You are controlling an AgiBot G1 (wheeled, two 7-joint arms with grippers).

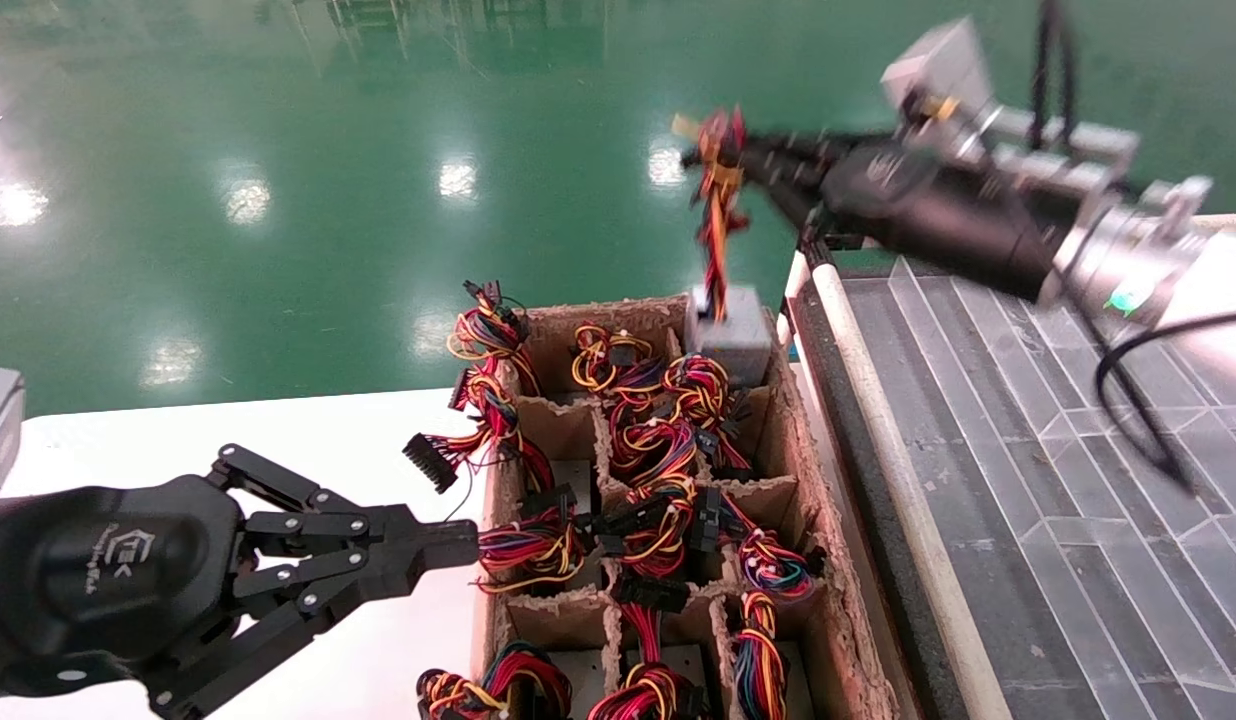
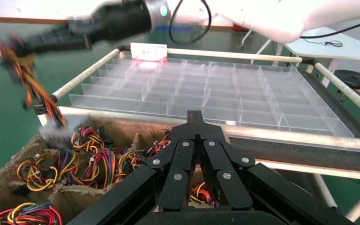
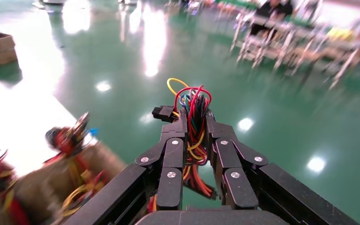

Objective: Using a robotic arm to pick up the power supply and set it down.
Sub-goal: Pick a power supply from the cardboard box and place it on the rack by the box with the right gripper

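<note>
At the far left of the head view, the left gripper [image 1: 448,545] hovers well above the white worktop [image 1: 308,440]. Its black fingers are pressed together into one point, holding nothing, and the tip is just beside the left wall of the cardboard tray [image 1: 848,640]. The left wrist view shows the same narrow, closed fingers [image 2: 195,123] pointing toward the transparent divider tray [image 2: 225,93].

The cardboard tray stands in the middle, between the white worktop and the conveyor. It is divided into compartments, and these are filled with other power supplies, their bundles of red, yellow, orange and black wires [image 1: 658,500] curling out over the dividers. Some black connectors [image 1: 430,462] hang over the left wall.

At the far corner of the tray, the power supply [image 1: 735,330] is lifted by its wires. The grey box hangs at the level of the tray's rim, and I cannot tell if its bottom touches the cardboard. Its wire bundle [image 1: 716,215] goes straight up from the box.

The right gripper [image 1: 723,150] reaches in from the upper right, above the green floor [image 1: 278,150], and it holds the top of this wire bundle. In the right wrist view, the fingers [image 3: 218,133] are clamped on the coloured wires [image 3: 194,122], with a black connector [image 3: 163,113] sticking out beside them.

To the right, the transparent divider tray lies on the conveyor with its white rail [image 1: 878,420].
</note>
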